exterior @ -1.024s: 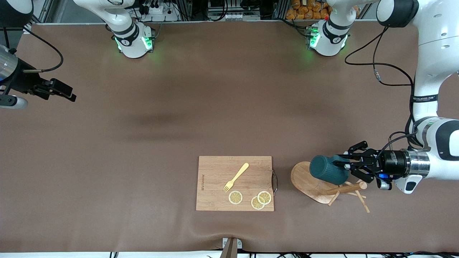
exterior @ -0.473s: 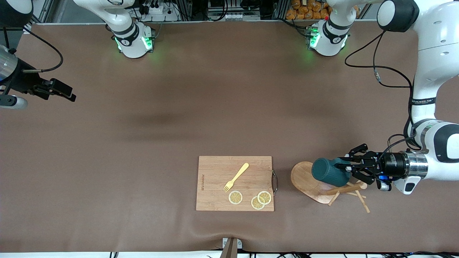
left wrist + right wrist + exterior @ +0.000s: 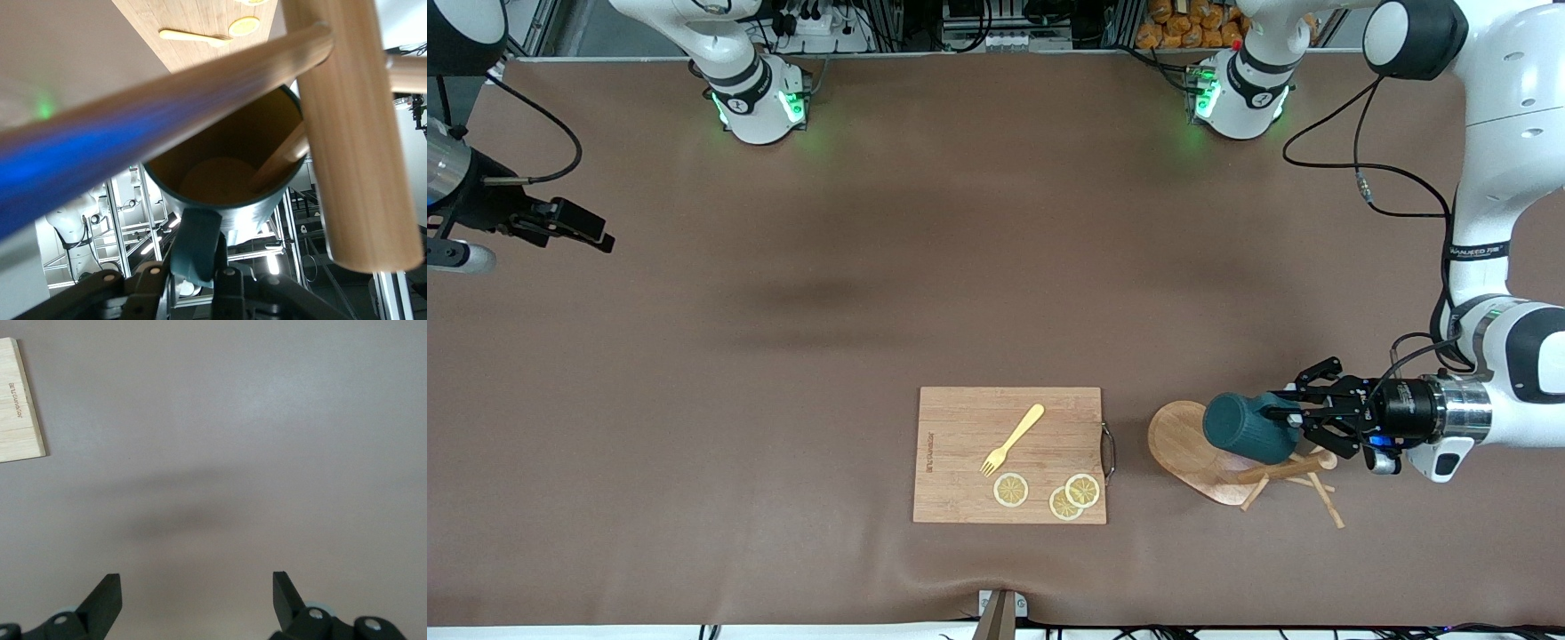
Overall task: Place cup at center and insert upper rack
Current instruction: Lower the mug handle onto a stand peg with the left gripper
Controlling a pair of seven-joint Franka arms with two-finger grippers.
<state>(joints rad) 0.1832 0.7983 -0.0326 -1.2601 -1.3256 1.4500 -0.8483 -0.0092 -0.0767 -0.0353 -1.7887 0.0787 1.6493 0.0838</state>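
My left gripper [image 3: 1288,418] clamps the teal cup [image 3: 1240,428] by its handle, held over the tipped mug tree [image 3: 1232,462] below it; right gripper [image 3: 574,224] waits open; next I probably release the cup at the mug tree.

1. The desk [image 3: 871,293] is covered in a matt brown sheet, smooth with faint creases.
2. The upper rack [image 3: 1196,449] is pale, smooth, unpainted wood; its round post [image 3: 353,133] shows fine grain.
3. The cup [image 3: 1240,427] looks like ceramic: dark teal, ribbed outside, tan-yellow and smooth inside.
4. The cutting board [image 3: 1009,453] is light wood with visible straight grain and a dark metal handle [image 3: 1110,452].
5. The fork [image 3: 1012,439] looks like pale yellow matt plastic.
6. The left tool [image 3: 1294,418] is matt black.
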